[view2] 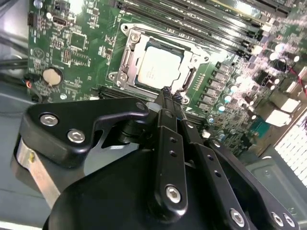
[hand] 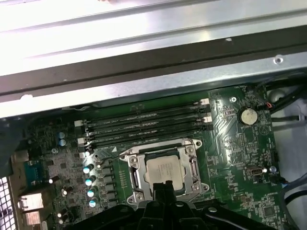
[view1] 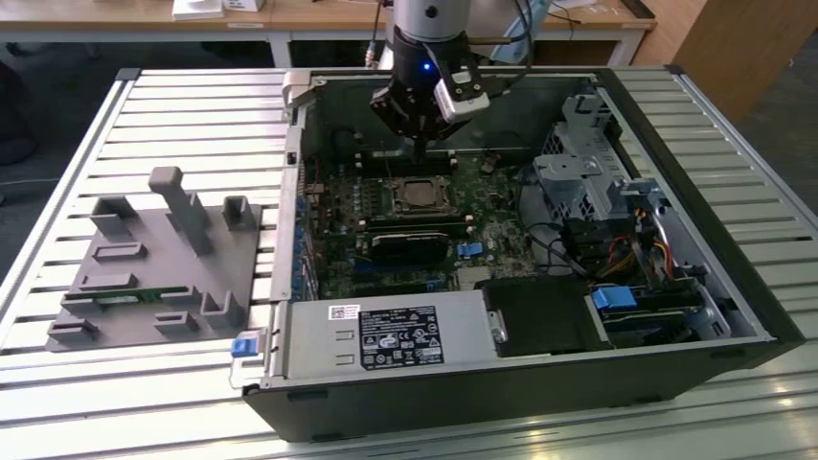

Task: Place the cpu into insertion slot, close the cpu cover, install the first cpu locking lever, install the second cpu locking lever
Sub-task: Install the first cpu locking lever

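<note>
Gripper (view2: 166, 92) points straight down just beside cpu (view2: 154, 65), fingers (view2: 165, 112) pressed together.

power supply label (view1: 398, 337), print unreadable

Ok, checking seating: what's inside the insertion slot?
The cpu lies in it, silvery top showing through the cpu cover. The pin field beneath is hidden by the cpu.
</note>
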Motion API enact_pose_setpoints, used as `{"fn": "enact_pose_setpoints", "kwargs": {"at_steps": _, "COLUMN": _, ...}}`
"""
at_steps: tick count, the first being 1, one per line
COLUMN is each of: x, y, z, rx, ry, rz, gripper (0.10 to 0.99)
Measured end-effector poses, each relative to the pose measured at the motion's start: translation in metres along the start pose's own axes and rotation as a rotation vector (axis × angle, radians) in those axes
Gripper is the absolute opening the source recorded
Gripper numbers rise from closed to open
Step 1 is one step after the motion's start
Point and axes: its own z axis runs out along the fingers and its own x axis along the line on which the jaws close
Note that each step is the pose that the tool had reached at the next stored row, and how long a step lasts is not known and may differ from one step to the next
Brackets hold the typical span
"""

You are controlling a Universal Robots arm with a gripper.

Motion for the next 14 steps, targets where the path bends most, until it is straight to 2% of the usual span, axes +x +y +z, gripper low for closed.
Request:
{"fn": "enact_pose_setpoints", "kwargs": {"at_steps": 3, "x": 0.0, "y": -0.0001, "z": 0.0, "rx": -0.003, "ry": -0.0006, "rz": -0.027, "gripper": 0.122}}
{"fn": "enact_pose_setpoints", "kwargs": {"at_steps": 6, "x": 0.0001, "y": -0.0002, "z": 0.0, "rx": -0.006, "ry": -0.0047, "rz": -0.045, "gripper": 0.122}}
{"fn": "enact_pose_setpoints", "kwargs": {"at_steps": 7, "x": 0.0003, "y": -0.0003, "z": 0.0, "rx": -0.008, "ry": -0.008, "rz": -0.049, "gripper": 0.122}}
{"fn": "enact_pose_setpoints", "kwargs": {"at_steps": 11, "x": 0.0013, "y": -0.0005, "z": 0.0001, "rx": -0.02, "ry": -0.0334, "rz": -0.055, "gripper": 0.122}}
{"fn": "enact_pose_setpoints", "kwargs": {"at_steps": 12, "x": 0.0014, "y": -0.0005, "z": 0.0002, "rx": -0.021, "ry": -0.0379, "rz": -0.061, "gripper": 0.122}}
{"fn": "enact_pose_setpoints", "kwargs": {"at_steps": 14, "x": 0.0014, "y": -0.0005, "z": 0.0004, "rx": -0.023, "ry": -0.0411, "rz": -0.084, "gripper": 0.122}}
